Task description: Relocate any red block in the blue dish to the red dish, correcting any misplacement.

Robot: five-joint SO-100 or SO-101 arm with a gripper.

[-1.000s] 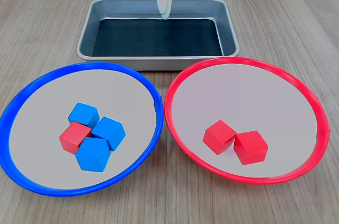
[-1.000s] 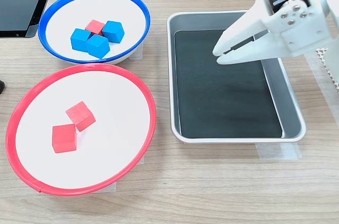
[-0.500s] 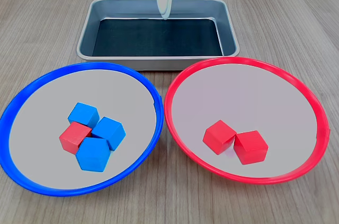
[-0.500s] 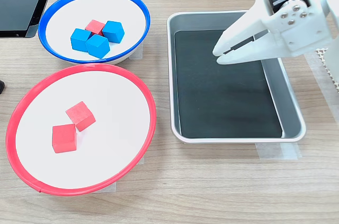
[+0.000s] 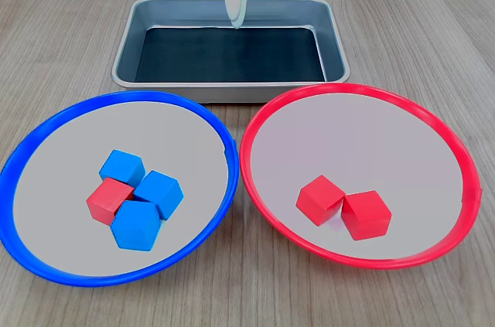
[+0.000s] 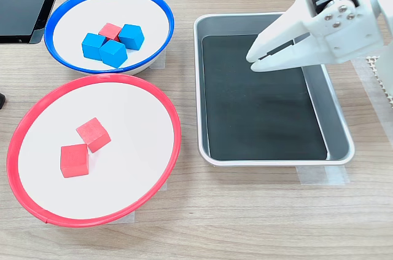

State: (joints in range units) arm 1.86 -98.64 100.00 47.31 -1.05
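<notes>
The red block (image 5: 109, 199) sits in the blue dish (image 5: 46, 126), hemmed by blue cubes (image 5: 139, 223) from twelve to five o'clock; it looks light, rigid, smooth; I'd pinch its free faces; the pincer (image 6: 252, 62) hangs closed, empty, over the metal tray (image 6: 341, 143).

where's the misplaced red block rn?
In the first exterior view, the red block sits in the blue dish at the view's left, wedged against three blue cubes.
</notes>
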